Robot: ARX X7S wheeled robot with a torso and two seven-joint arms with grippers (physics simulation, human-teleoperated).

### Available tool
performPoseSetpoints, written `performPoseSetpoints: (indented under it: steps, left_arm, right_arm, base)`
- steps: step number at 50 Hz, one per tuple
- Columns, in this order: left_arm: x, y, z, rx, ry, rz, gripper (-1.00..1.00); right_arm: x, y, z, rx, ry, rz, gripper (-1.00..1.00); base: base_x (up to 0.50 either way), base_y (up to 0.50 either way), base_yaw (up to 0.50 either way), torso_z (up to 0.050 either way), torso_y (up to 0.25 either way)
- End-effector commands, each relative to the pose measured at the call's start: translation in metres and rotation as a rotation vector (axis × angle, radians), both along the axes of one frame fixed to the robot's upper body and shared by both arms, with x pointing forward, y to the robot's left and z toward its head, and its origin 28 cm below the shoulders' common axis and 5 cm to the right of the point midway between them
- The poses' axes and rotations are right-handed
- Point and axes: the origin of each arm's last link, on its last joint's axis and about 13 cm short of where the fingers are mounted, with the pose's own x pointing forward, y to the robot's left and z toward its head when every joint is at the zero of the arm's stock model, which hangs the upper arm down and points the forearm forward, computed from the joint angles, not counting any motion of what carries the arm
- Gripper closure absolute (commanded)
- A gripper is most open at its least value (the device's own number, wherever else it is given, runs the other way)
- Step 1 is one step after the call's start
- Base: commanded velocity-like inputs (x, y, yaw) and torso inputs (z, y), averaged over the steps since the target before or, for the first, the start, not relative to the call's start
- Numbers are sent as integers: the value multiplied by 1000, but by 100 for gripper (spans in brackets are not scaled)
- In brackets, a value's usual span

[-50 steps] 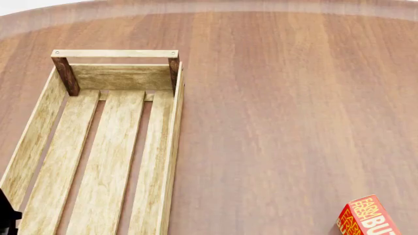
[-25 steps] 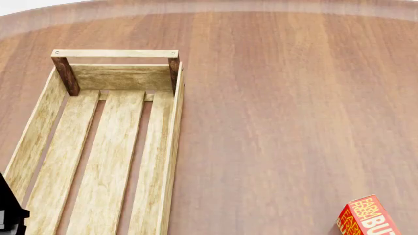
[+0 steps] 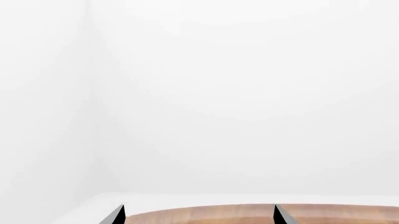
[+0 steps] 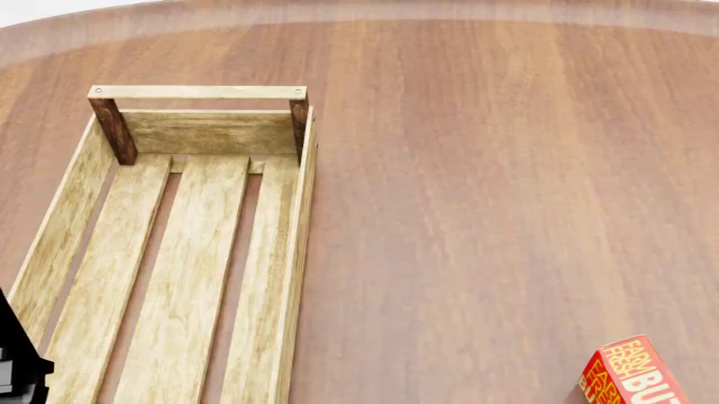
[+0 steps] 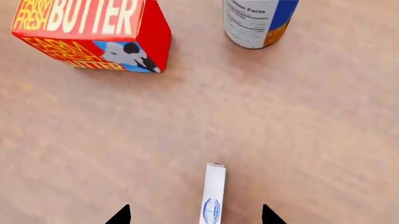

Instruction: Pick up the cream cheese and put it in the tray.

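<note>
The cream cheese, a thin white box with a blue oval label, stands on edge on the table in the right wrist view, between the two fingertips of my right gripper. The jaws stand wide open and clear of the box on both sides. The tray, a light-wood slatted crate with dark posts, lies at the left of the head view, and nothing lies in the part that shows. My left gripper is open and empty, facing a white wall over the table's far edge. A dark piece of the left arm shows beside the tray's near left corner.
A red-orange butter box and a blue-and-white can stand beyond the cream cheese in the right wrist view. The butter box's corner also shows at the head view's lower right. The brown wooden table spreads to the tray's right.
The dark piece of the left arm at the head view's lower left has risen a little. The tray and the butter box have not moved.
</note>
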Motion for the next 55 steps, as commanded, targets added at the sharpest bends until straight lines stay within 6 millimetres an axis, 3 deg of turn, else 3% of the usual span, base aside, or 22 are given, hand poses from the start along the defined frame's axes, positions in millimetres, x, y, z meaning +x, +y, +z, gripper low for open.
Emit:
performPoseSetpoints:
  steps: [1, 55]
  left_arm:
    - [1, 0, -1, 1, 3, 1, -100]
    - [2, 0, -2, 1, 5, 0, -100]
  right_arm:
    - [5, 2, -9, 1, 31, 22, -100]
    - [26, 6, -58, 44, 191, 120, -100]
  base:
    - [0, 0, 0, 0, 0]
    - [0, 0, 0, 0, 0]
